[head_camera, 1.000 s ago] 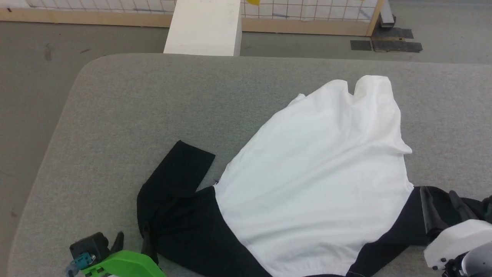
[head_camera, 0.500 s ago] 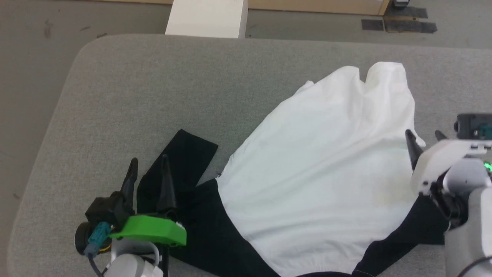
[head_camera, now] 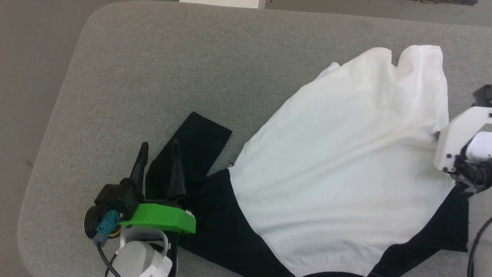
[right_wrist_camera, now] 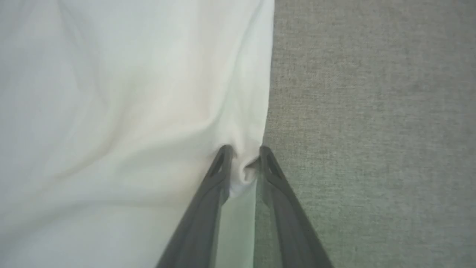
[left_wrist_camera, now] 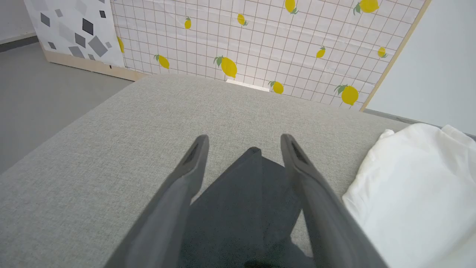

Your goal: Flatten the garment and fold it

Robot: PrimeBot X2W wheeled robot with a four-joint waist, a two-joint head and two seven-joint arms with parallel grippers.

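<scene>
While the broad grey woven-cloth surface lies bare toward its rounded far-left corner, the left gripper, on a bright green plastic mount, sits nearer the near-left corner. Its two long dark fingers are spread wide and hold nothing. They straddle the flat black sleeve, probably lined up to take it and draw it out straight; whether the tips touch the cloth I cannot tell. That sleeve belongs to the garment, a soft, thin T-shirt with a large white body and black upper part. It sprawls over the right half of the surface, with its matte white panel rumpled into shallow folds toward the far-right corner. At the panel's right-hand edge, the right gripper has its fingers drawn close around a small puckered fold of white fabric, grasping it. This looks meant to pull that side taut toward the right edge, so flattening is barely begun.
</scene>
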